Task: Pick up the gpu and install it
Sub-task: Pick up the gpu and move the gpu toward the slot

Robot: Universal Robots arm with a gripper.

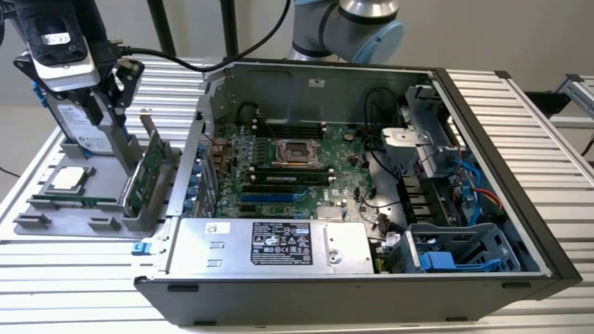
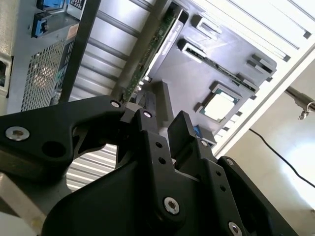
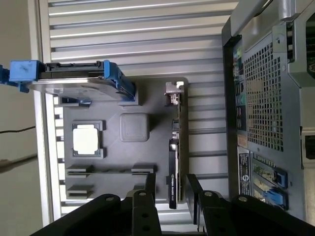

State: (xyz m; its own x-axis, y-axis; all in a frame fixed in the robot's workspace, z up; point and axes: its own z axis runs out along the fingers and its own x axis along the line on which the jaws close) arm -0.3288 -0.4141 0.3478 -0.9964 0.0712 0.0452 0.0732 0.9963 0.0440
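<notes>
I work in a lab: an open computer [image 1: 325, 306] sits on a metal table [image 1: 74, 278] beside a parts tray [image 1: 69, 226].

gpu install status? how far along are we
Nothing done yet: the gpu stands on edge in the gray holder tray, outside the computer case. In hand: the gripper hangs open above the card, holding nothing. Left: the grasp and the install itself.
</notes>
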